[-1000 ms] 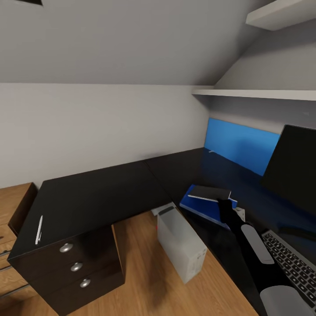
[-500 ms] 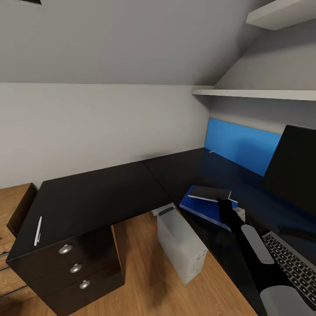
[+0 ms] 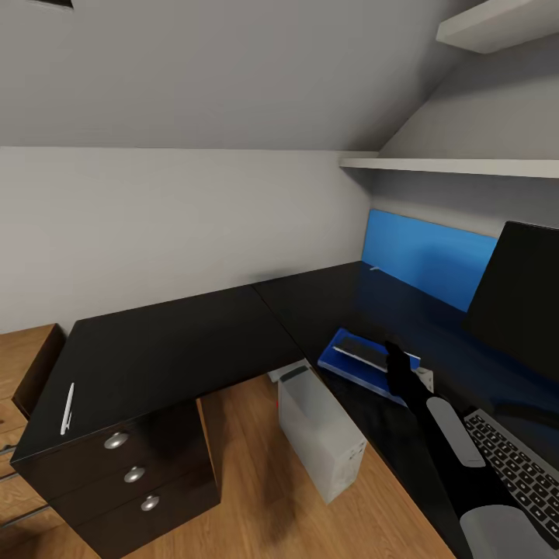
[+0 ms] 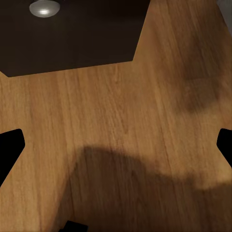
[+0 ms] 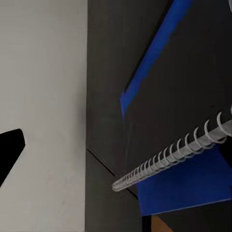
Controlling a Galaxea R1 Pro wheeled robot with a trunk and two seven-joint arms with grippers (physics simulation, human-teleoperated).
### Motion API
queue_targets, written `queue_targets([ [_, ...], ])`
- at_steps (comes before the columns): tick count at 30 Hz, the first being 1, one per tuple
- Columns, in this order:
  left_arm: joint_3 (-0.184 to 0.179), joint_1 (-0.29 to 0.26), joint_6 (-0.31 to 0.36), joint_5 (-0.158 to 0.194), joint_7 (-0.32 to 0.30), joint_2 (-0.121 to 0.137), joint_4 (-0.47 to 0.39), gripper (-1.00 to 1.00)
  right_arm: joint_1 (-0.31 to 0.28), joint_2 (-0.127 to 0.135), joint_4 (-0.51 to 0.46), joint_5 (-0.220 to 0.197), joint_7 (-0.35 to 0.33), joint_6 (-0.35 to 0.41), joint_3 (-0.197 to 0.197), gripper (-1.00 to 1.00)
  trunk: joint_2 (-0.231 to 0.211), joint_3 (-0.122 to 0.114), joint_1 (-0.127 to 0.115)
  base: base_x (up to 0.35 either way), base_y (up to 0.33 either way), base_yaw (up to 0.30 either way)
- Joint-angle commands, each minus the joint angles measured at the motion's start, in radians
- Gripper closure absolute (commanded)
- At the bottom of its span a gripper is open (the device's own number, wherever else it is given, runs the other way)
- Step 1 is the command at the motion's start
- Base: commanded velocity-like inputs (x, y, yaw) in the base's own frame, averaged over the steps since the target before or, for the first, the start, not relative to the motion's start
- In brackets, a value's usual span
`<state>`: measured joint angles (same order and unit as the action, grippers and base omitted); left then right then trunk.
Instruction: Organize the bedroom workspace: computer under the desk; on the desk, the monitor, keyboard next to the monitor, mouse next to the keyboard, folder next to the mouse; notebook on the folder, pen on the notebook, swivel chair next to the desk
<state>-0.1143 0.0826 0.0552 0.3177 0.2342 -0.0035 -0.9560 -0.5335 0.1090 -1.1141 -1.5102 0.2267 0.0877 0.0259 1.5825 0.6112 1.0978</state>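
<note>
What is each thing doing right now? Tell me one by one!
Notebook: tilted over the folder.
Folder: flat on the desk.
Pen: lying on the desk's far end, apart from the notebook.
Computer: on the floor, partly under the desk.
Monitor: upright, screen dark.
Drawers: shut.
Right gripper: by the notebook, jaws unclear.

The head view looks forward and down from above across the desk corner. The right wrist view sits close over the same notebook and folder. The left wrist view faces the wooden floor from nearby.
</note>
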Motion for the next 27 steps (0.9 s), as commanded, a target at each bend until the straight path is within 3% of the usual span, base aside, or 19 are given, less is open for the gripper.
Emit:
queue_targets([
  [1, -0.002, 0.0, 0.005, 0.006, 0.007, 0.0, -0.003, -1.0, 0.0, 0.0, -0.002, -0.005, 0.006, 0.004, 0.001, -1.0, 0.001, 0.001, 0.0, 0.0, 0.0, 0.0],
  [11, -0.002, 0.0, 0.005, 0.007, 0.007, 0.0, -0.003, -1.0, 0.0, 0.0, -0.001, -0.005, 0.006, 0.005, 0.0, -1.0, 0.001, 0.001, 0.0, -0.003, -0.006, 0.0],
  [19, -0.004, 0.0, 0.006, 0.007, 0.007, 0.0, -0.002, -1.0, 0.0, 0.0, -0.003, -0.005, 0.006, 0.005, 0.001, -1.0, 0.001, 0.001, 0.0, -0.143, -0.183, 0.0],
  [27, -0.004, 0.0, 0.006, 0.007, 0.007, 0.0, -0.001, -1.0, 0.0, 0.0, -0.004, -0.005, 0.006, 0.004, 0.0, -1.0, 0.001, 0.001, 0.0, -0.016, -0.023, 0.0],
])
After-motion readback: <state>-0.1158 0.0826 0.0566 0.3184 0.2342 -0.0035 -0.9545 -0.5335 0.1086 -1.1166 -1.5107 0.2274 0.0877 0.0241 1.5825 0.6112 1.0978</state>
